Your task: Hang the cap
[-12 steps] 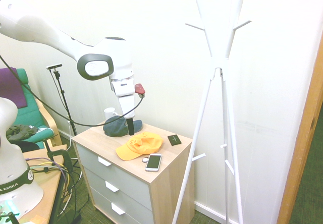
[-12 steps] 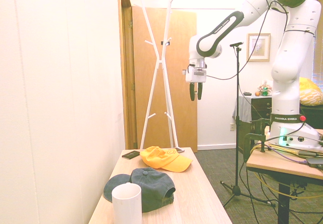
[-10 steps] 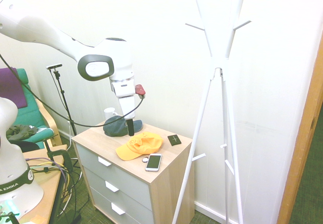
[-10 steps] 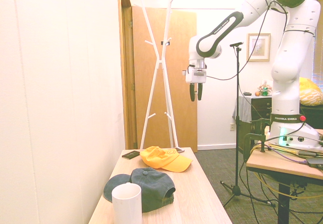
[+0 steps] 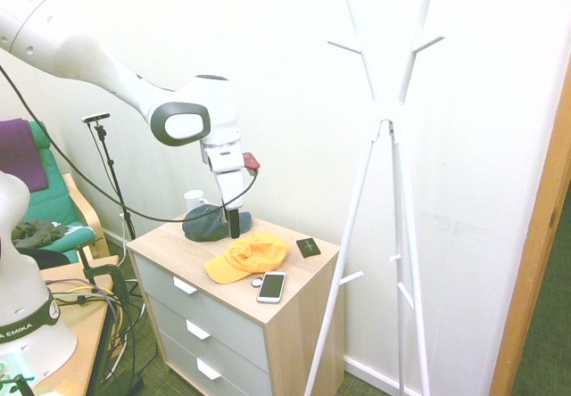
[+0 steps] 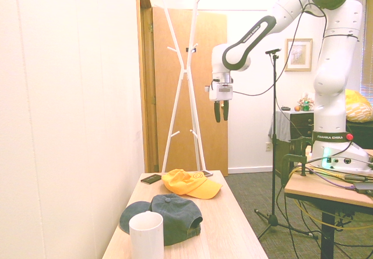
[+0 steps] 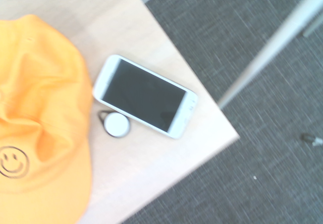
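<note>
Showing only wristward: cap's (image 7: 35,128) smiley emblem (image 7: 12,162).

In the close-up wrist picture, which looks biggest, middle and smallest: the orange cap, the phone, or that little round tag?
1. Orange cap, though part of it runs out of the picture.
2. Phone.
3. Round tag, plainly the smallest.
All three lie on the same dresser top, so nearness to the camera hardly skews this.

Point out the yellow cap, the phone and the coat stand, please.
yellow cap (image 5: 252,255), first exterior view, on its crown.
phone (image 7: 145,95), wrist view, on its dark screen.
coat stand (image 6: 185,72), second exterior view, where its poles cross.
</note>
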You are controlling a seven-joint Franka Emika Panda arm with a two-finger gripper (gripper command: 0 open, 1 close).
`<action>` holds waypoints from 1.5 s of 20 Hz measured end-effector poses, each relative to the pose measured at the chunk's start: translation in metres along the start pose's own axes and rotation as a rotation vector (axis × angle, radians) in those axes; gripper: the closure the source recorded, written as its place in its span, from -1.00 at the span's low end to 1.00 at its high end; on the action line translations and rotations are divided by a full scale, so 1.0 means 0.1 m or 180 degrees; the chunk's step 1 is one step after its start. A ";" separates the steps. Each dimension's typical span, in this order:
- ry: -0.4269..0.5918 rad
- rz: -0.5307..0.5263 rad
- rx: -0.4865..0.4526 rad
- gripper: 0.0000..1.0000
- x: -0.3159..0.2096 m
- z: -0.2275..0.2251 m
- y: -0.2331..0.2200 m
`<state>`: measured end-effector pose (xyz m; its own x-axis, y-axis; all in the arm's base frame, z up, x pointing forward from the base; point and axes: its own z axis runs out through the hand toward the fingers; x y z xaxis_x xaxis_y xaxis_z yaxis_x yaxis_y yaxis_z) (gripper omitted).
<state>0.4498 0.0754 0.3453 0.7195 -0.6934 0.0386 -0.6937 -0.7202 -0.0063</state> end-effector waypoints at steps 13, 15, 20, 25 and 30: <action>-0.0071 -0.0325 -0.0130 -1.00 -0.61 0.69 -1.23; -0.0082 -0.0332 -0.0124 -1.00 -0.68 0.77 -1.40; -0.0125 -0.0336 -0.0153 -1.00 -0.85 1.07 -1.73; -0.0142 -0.0316 -0.0099 -1.00 -0.79 1.46 -1.78; -0.0114 -0.0383 0.0019 -1.00 -0.75 1.69 -1.78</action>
<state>0.5243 0.2521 0.1749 0.7984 -0.6022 0.0038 -0.6021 -0.7983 -0.0096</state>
